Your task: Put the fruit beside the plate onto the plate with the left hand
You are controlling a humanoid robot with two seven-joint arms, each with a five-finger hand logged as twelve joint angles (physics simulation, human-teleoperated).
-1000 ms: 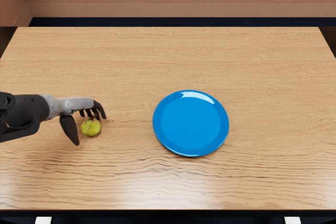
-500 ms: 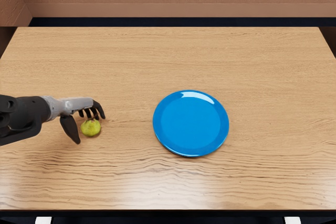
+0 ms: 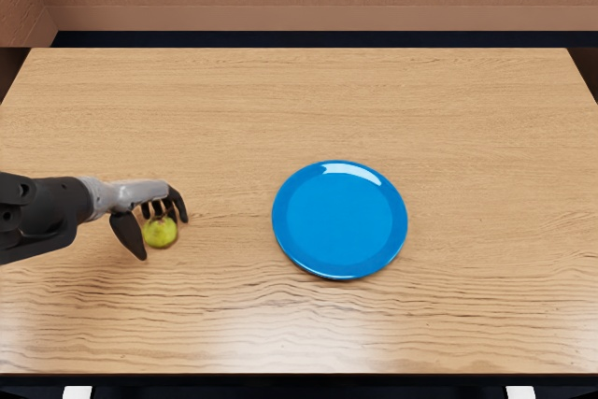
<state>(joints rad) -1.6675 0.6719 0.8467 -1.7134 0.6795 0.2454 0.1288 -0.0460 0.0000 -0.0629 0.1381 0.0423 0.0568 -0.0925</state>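
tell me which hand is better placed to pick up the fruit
Left. The left hand is curled over the green fruit on the table, left of the blue plate. The right arm is out of view.

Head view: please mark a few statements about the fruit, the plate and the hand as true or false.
1. The fruit lies on the plate. False: it sits on the table, left of the plate and apart from it.
2. The left hand has its fingers curled over the fruit. True.
3. The plate is blue and has nothing on it. True.
4. The right arm reaches in over the plate. False: no right arm is in view.
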